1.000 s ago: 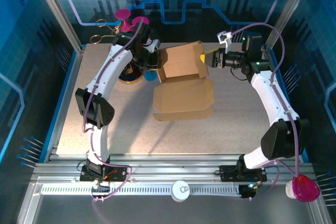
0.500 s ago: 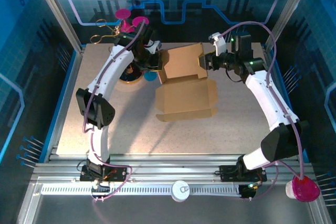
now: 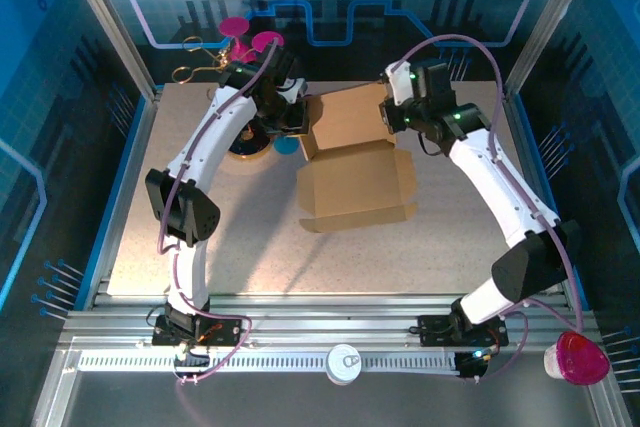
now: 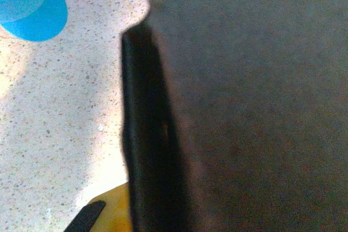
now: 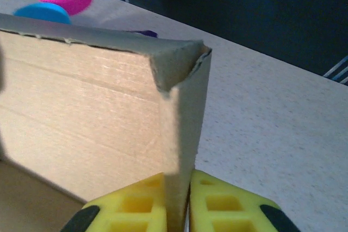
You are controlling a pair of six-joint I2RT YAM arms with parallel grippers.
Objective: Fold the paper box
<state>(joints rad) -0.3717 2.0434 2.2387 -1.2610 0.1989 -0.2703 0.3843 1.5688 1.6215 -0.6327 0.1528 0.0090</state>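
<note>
Two grippers now on paper box (image 3: 352,182), far-centre of table (image 3: 250,247), back panel raised. Right gripper (image 5: 178,183), apart and clear a second ago, now clamps right side wall. Left gripper (image 3: 297,119) stays pinched on left edge. Side fold can begin.

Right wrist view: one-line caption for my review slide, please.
Yellow-tipped right gripper shut on an upright side wall of the plain brown cardboard paper box, over the speckled table.

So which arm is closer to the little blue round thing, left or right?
Left. The left gripper holds the paper box at its left edge, just beside the blue round thing. The right gripper is pinching the box's right flap, across the box.
</note>
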